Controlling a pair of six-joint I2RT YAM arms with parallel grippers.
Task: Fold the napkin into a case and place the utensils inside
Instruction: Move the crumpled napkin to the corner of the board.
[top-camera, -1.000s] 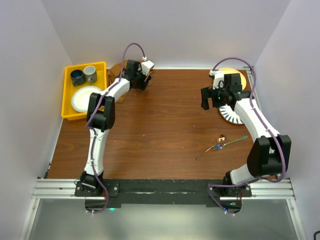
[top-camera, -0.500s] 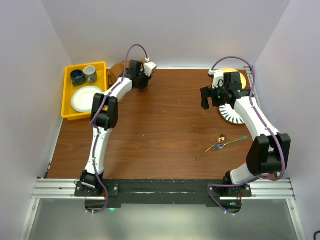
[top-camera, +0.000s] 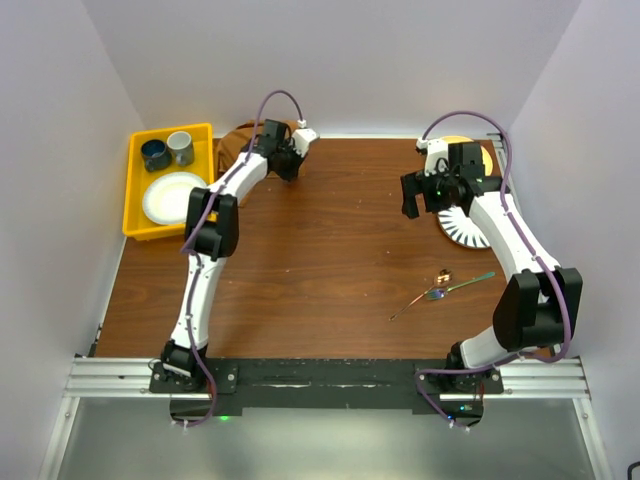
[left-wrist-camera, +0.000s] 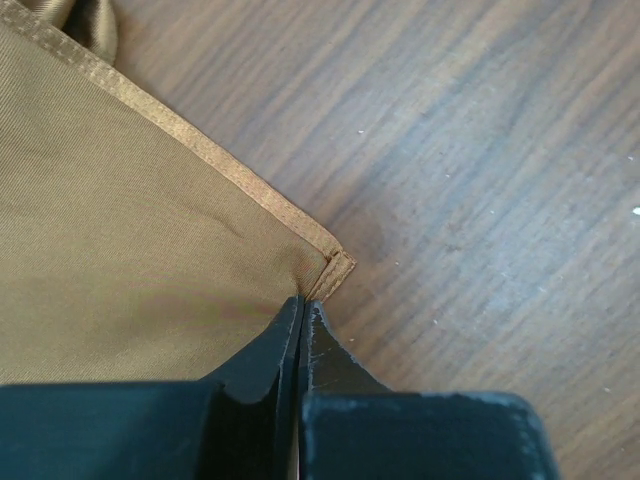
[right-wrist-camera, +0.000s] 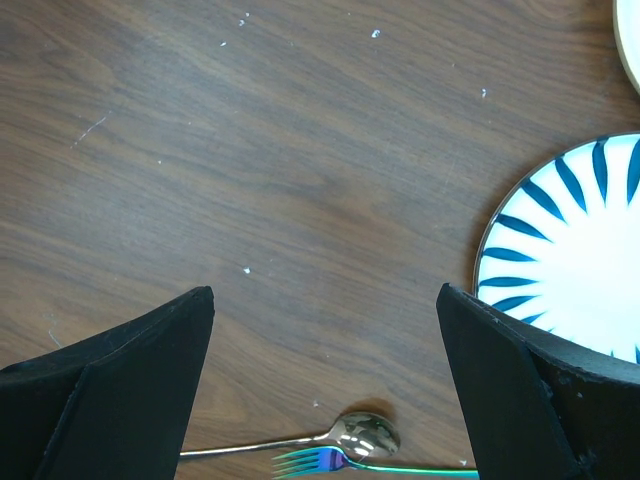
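Observation:
The rust-brown napkin (top-camera: 238, 136) lies bunched at the table's back edge, partly hidden by my left arm. In the left wrist view the napkin (left-wrist-camera: 130, 220) fills the left side, its hemmed corner lying on the wood. My left gripper (left-wrist-camera: 303, 306) is shut, its tips pinching the cloth just behind that corner; in the top view the left gripper (top-camera: 288, 168) is at the back. The utensils (top-camera: 440, 291) lie at the front right, a spoon (right-wrist-camera: 362, 435) and a green fork (right-wrist-camera: 312, 461). My right gripper (right-wrist-camera: 322, 291) hovers open above the wood, holding nothing.
A yellow tray (top-camera: 134, 190) with two cups and a white plate sits at the back left. A blue-striped plate (top-camera: 458, 230) lies under my right arm, with a yellow plate (top-camera: 468, 148) behind it. The same striped plate (right-wrist-camera: 570, 250) shows at the wrist view's right.
My left gripper has closed on the napkin's corner and shifted slightly toward the front right. The right arm and the utensils have not moved.

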